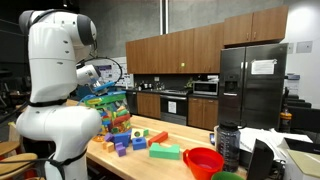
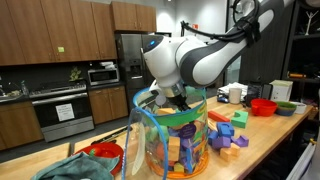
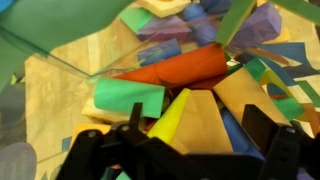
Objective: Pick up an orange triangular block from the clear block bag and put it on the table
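Tool spread wide, empty, inside the clear block bag — just above jumbled blocks

Wears smooth, glossy white shells along the whole arm, swelling into rounded domes at each joint. Shows dark grey bands where the segments meet. Carries a thin black cable looping beside the wrist in an exterior view. Ends in a matte black gripper, with two blunt dark fingers on a broad black base in the wrist view.
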`<state>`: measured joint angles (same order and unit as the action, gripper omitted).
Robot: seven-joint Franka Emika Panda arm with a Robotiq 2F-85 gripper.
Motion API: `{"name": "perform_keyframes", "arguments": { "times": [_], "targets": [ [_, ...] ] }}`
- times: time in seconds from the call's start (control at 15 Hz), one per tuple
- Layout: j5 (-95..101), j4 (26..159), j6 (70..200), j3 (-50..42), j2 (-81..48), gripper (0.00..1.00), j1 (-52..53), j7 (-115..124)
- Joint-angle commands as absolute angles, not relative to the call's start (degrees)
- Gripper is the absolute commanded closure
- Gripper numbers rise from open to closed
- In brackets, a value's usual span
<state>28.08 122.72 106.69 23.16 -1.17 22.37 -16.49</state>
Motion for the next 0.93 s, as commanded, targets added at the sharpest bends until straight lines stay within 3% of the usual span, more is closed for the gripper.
{"name": "perform_keyframes", "arguments": {
  "times": [0.0, 0.27, 0.47, 0.53, 0.6, 0.87],
  "targets": [
    [28.8, 124.3, 109.1, 23.3, -0.5, 0.00, 22.9, -13.9],
    [28.8, 125.0, 110.5, 23.4, -0.7, 0.00, 23.2, -13.2],
    [28.5, 125.4, 111.0, 23.5, -0.7, 0.06, 23.2, -13.8],
    [28.4, 125.5, 111.1, 23.5, -0.6, 0.28, 23.2, -13.9],
    [28.4, 125.7, 111.1, 23.4, -0.6, 0.28, 23.2, -14.2],
    [28.3, 125.8, 110.8, 23.3, -0.5, 0.58, 23.1, -15.0]
  ]
}}
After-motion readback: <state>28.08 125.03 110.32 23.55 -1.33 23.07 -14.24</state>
